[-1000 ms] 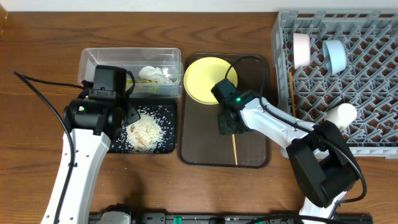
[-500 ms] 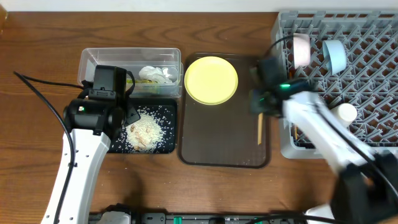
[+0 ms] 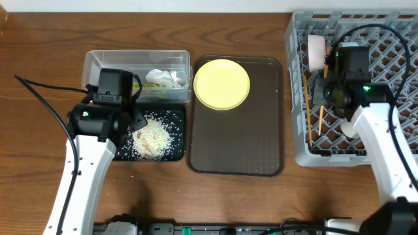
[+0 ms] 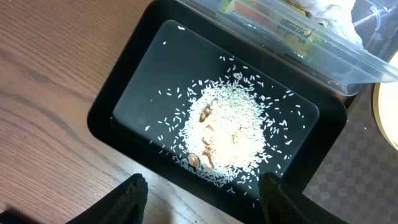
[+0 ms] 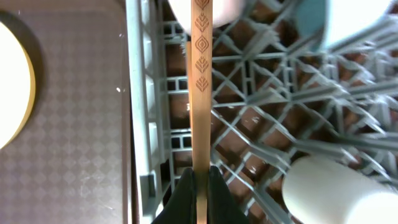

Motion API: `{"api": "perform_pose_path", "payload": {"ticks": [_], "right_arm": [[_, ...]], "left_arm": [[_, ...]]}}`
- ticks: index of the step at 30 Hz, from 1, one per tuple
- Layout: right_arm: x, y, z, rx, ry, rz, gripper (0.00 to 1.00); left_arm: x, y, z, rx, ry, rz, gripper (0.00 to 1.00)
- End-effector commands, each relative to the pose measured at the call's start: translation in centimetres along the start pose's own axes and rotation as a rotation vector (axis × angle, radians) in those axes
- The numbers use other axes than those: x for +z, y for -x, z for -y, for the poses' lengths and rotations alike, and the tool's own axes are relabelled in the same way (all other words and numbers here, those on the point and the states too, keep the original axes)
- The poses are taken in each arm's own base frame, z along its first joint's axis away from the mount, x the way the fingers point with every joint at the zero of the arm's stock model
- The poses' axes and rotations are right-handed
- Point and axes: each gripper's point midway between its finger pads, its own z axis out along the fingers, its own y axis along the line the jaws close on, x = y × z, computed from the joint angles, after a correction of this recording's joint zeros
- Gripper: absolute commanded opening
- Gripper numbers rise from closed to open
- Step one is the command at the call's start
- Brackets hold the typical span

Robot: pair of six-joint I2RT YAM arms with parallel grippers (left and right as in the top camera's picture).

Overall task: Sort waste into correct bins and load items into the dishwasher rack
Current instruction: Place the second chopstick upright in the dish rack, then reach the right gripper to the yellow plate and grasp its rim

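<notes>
The right gripper (image 5: 201, 182) clamps a chopstick (image 5: 201, 93), the rack (image 5: 140, 93) beneath it. The left gripper (image 4: 202, 196) hangs released, a tray (image 4: 149, 81) of rice (image 4: 230, 134) below.

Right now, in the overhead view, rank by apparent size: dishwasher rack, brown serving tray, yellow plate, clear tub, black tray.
1. Grey dishwasher rack, cropped at the frame edge.
2. Brown serving tray.
3. Clear tub and black tray: alike, left arm partly covers both.
4. Yellow plate.

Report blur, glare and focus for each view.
Overhead: evenly lit, sharp, no motion blur. Left wrist: pale sheen on the shallow black rectangular tray, rice-like food scraps crisp. Right wrist: thin wooden chopstick in the shut right gripper sharp; small white cup soft.
</notes>
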Motion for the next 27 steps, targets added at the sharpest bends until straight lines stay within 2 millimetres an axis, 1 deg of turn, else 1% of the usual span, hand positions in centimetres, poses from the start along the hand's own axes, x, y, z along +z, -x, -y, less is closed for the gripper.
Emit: {"api": "perform_pose_path", "payload": {"ticks": [1,2,5,7,8,9,10,11,13,14,18,20,22,25,27], "right_arm": [[1.7,-0.6,-1.7,-0.122,0.112,-0.043,0.02],[1.9,-0.7,-1.8,-0.127,0.114,-0.050,0.05],[2.2,-0.6,-1.8,-0.128,0.114,-0.049,0.08],[2.0,0.0,-1.9,-0.127,0.115,-0.025,0.07],[1.9,0.2,-1.9,-0.128,0.115,-0.013,0.09],[1.7,0.6,-1.9,-0.127,0.116,0.001,0.22],[1.4,0.8,-1.9,-0.127,0.117,0.012,0.42],[1.0,1.2,-2.0,-0.127,0.121,0.027,0.46],[0.3,2.0,-2.3,-0.124,0.128,0.062,0.46],[-0.2,2.5,-2.8,-0.129,0.146,0.084,0.44],[-1.5,4.1,-6.3,-0.149,0.264,0.171,0.43],[-1.9,4.5,-8.6,-0.146,0.322,0.193,0.43],[-2.0,4.5,-10.5,-0.166,0.348,0.200,0.47],[-1.4,4.0,-13.3,-0.203,0.376,0.198,0.49],[-0.3,3.6,-14.6,-0.197,0.360,0.184,0.49]], "left_arm": [[0.1,0.2,-0.1,-0.013,0.006,0.002,0.61],[0.1,0.2,-0.1,-0.013,0.006,0.002,0.61],[0.1,0.2,-0.1,-0.013,0.006,0.002,0.61],[0.1,0.2,-0.1,-0.013,0.006,0.002,0.61],[0.1,0.2,-0.1,-0.013,0.006,0.002,0.61],[0.1,0.2,-0.1,-0.013,0.006,0.002,0.61],[0.1,0.2,-0.1,-0.013,0.006,0.002,0.61],[0.1,0.2,-0.1,-0.013,0.006,0.002,0.61],[0.1,0.2,-0.1,-0.013,0.006,0.002,0.61],[0.1,0.2,-0.1,-0.013,0.007,0.003,0.61],[0.1,0.2,-0.1,-0.013,0.006,0.002,0.61],[0.1,0.2,-0.1,-0.013,0.006,0.002,0.61],[0.1,0.2,-0.1,-0.013,0.006,0.002,0.61],[0.1,0.2,-0.1,-0.013,0.006,0.002,0.61],[0.1,0.2,-0.1,-0.013,0.006,0.002,0.61]]}}
